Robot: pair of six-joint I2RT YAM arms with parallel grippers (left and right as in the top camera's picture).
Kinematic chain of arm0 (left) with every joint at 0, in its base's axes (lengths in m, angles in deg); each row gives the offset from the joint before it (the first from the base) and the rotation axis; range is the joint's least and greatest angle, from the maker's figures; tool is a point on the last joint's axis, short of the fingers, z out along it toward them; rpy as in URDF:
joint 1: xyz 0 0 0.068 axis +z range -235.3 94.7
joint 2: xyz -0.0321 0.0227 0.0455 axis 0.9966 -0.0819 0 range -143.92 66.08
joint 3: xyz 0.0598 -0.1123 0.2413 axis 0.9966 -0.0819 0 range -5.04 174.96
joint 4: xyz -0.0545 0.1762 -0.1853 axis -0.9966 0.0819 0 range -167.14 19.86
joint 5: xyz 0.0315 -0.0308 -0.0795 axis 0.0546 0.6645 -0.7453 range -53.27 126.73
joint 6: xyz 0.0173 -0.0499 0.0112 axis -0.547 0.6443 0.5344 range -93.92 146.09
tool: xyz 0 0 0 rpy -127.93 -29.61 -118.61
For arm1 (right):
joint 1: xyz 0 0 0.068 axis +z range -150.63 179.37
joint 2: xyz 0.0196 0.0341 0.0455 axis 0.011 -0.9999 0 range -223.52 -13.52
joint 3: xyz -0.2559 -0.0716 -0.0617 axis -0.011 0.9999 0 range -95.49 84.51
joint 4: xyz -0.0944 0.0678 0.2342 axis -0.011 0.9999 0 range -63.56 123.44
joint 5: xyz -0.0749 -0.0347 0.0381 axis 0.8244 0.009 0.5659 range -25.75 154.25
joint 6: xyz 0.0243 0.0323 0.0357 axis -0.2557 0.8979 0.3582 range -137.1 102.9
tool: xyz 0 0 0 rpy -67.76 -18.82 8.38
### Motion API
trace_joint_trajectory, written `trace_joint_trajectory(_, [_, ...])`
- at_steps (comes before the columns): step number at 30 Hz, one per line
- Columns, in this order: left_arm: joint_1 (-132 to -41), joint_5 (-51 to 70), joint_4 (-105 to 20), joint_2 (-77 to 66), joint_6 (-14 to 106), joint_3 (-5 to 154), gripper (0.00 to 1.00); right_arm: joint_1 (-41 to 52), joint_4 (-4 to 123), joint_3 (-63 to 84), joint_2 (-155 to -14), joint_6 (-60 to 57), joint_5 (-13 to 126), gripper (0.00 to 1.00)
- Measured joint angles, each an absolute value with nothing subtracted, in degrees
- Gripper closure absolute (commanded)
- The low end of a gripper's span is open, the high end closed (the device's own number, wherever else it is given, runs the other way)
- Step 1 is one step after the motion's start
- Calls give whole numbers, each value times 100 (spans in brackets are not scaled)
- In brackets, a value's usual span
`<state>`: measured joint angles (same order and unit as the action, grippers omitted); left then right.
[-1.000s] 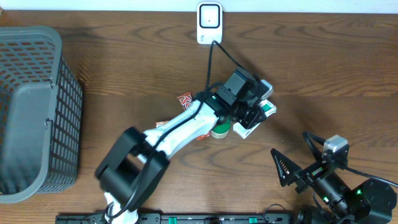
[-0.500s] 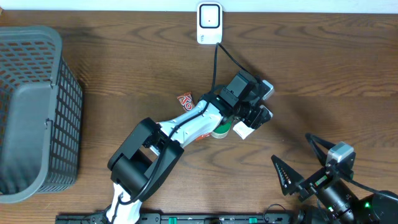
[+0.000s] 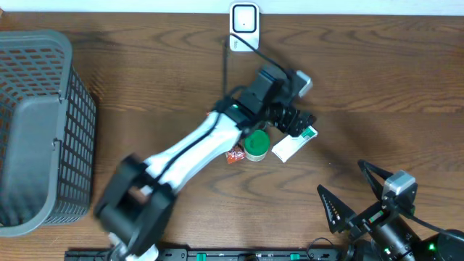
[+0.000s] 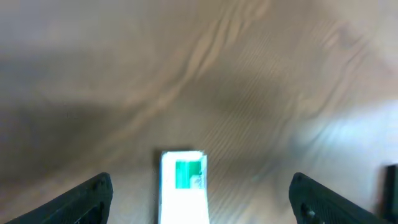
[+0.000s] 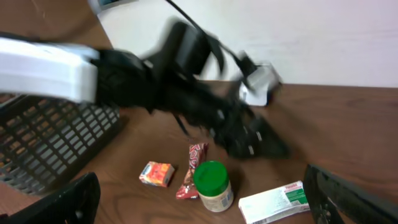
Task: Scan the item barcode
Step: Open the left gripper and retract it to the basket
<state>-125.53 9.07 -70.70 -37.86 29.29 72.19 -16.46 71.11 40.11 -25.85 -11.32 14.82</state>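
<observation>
A white box with a green end lies flat on the table, free of any grip. Above and just behind it hangs my left gripper, open. In the left wrist view the box lies between the spread black fingers, touching neither. The white scanner stands at the table's back edge. My right gripper is open near the front right with nothing in it. Seen from the right wrist, the box lies right of a green-lidded jar.
A grey mesh basket fills the left side. The green-lidded jar stands just left of the box. A red snack wrapper and a small orange carton lie beside the jar. My left arm stretches diagonally over the table's middle.
My left gripper has opened and let go of the white box, which now lies on the table. The gripper has drawn up and back from it. The right arm has barely moved.
</observation>
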Motion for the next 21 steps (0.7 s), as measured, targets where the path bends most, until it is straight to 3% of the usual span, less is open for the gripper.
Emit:
trace_joint_trajectory(4, [-12507, 1038, -6708, -2732, 2927, 7224, 10, -1646, 7559, 3969, -2585, -1158, 1224, 1])
trace_joint_trajectory(11, [-11985, 2638, -5188, -1189, 2927, 7221, 10, -1646, 7858, 3967, -2594, -854, 1388, 1])
trace_joint_trajectory(15, [-11150, 3267, -5040, -249, 2927, 7224, 10, -1646, 7937, 3956, -2977, -323, 1978, 1])
trace_joint_trajectory(21, [-9408, 3613, -5302, 756, 2929, 7224, 10, -1646, 7473, 3923, -4889, -37, 2407, 1])
